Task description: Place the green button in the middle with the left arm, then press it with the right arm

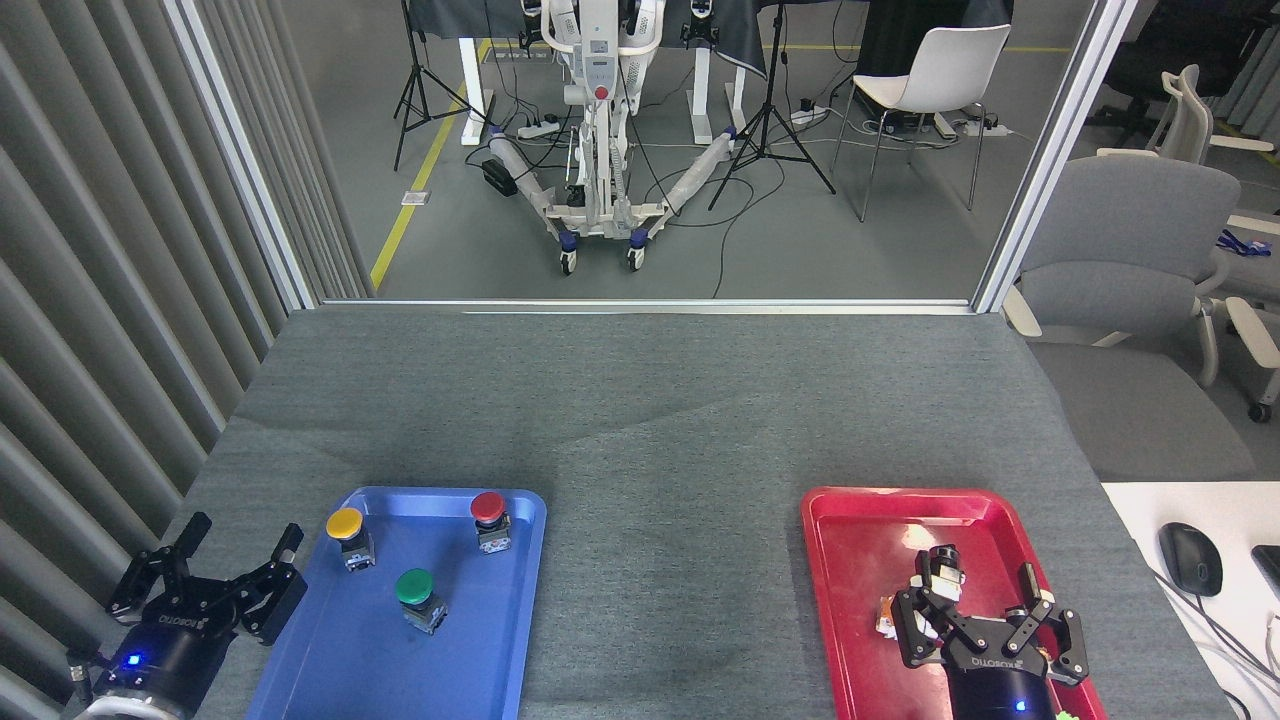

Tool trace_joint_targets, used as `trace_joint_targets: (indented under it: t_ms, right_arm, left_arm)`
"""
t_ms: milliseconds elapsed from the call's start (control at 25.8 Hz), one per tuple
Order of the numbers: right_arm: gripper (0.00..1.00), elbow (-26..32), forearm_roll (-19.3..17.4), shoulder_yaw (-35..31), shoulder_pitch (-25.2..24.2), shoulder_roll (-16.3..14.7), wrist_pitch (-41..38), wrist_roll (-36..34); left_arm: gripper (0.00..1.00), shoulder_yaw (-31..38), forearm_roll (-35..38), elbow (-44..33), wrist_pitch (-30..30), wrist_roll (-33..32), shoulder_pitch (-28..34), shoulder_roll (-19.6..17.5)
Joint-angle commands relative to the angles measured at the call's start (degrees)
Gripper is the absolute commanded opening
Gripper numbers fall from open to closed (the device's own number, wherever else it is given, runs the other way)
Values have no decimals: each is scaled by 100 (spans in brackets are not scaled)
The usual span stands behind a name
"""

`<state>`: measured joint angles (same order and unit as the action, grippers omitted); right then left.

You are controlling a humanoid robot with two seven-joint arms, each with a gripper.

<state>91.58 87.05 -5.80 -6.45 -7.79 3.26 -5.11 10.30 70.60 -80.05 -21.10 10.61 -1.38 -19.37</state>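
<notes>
Three buttons sit in blue tray (520,560), lower left; green button (414,588) untouched. Left gripper (235,560) hangs spread beside tray, likely pre-reach. Right gripper (975,590) spread over red tray (840,560).

Two black multi-link grippers, left (243,538) and right (985,587), white lettering, blue lights.
</notes>
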Motion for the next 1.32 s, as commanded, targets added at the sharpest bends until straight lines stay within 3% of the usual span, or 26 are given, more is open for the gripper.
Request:
trace_joint_targets:
  t_ms: [0, 1277]
  right_arm:
    - [99, 0, -4, 0, 4, 15, -1, 1]
    - [99, 0, -4, 0, 4, -12, -10, 1]
  left_arm:
    - [99, -2, -2, -28, 0, 3, -29, -23]
    - [99, -37, 24, 332, -272, 29, -47, -94]
